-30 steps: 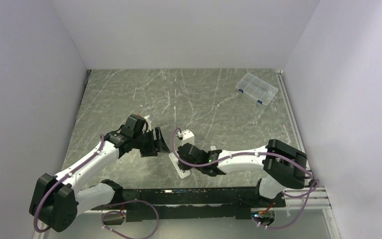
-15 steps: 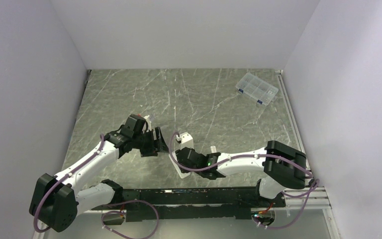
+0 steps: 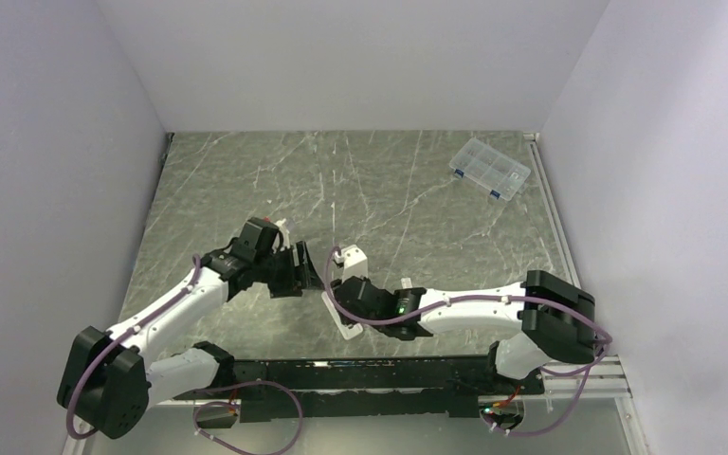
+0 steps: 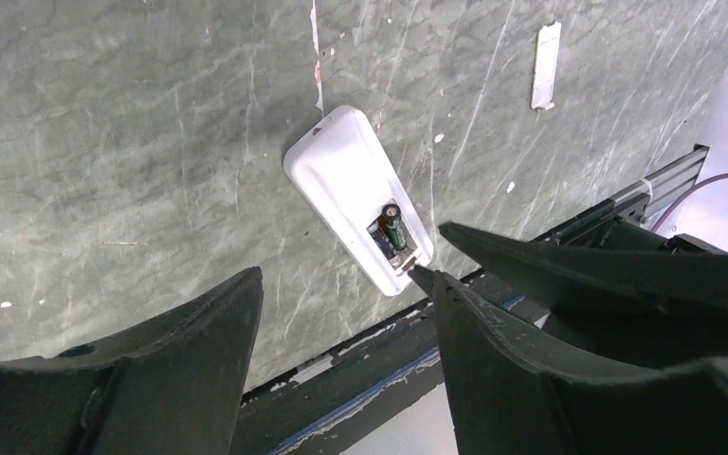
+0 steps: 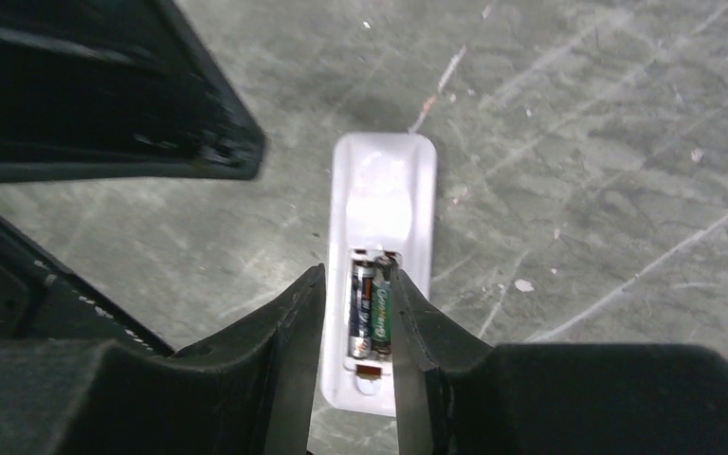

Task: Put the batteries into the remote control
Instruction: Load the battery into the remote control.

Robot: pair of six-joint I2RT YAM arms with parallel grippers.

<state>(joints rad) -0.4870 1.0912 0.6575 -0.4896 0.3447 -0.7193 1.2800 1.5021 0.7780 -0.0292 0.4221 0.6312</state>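
The white remote control (image 5: 384, 190) lies back-up on the marble table near the front edge, its battery bay uncovered. Two batteries (image 5: 372, 311), one blackish and one green, lie side by side in the bay; they also show in the left wrist view (image 4: 391, 230). My right gripper (image 5: 355, 273) hovers right over the bay, its jaws a narrow gap apart and straddling both batteries, holding nothing. In the top view it (image 3: 341, 301) covers most of the remote (image 3: 344, 328). My left gripper (image 4: 336, 284) is open and empty, just left of the remote (image 4: 346, 180).
A small white sliver (image 4: 546, 64) lies flat on the table beyond the remote. A clear compartmented box (image 3: 490, 169) sits at the far right. The black front rail (image 3: 370, 374) runs just below the remote. The two grippers' fingers (image 5: 104, 104) are close together.
My right gripper has risen a little above the remote's battery bay. The left arm has not moved.
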